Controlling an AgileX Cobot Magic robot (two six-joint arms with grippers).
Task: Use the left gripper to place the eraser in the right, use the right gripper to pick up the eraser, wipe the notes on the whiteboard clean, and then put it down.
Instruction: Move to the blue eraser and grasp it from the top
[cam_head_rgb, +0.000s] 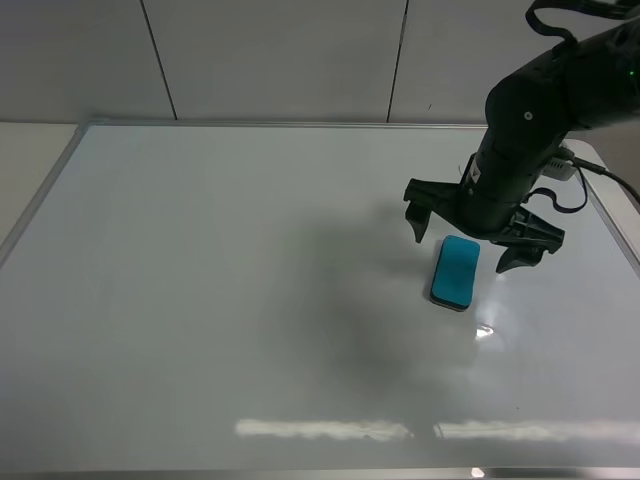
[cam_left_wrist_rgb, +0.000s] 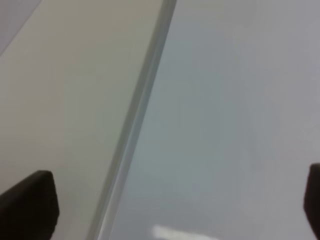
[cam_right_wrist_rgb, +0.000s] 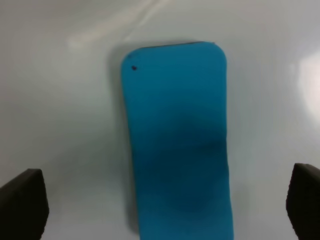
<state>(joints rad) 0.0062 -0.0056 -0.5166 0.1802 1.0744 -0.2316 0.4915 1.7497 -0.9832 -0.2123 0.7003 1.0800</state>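
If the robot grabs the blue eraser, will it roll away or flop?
It probably won't roll: the eraser is a flat oblong lying flat on the whiteboard. It looks small and thin, so it is likely light and unlikely to flop. A push might slide it easily, since the board looks glossy.

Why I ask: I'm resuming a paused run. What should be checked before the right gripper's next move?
1. Eraser lying flat on the whiteboard: ok.
2. Right gripper open over the eraser, not gripping: ok.
3. Eraser roughly centred between its fingers, by the right wrist view: ok.
4. Left gripper open, away at the board's frame: ok.
5. Notes to wipe: none visible on the board; cannot tell.
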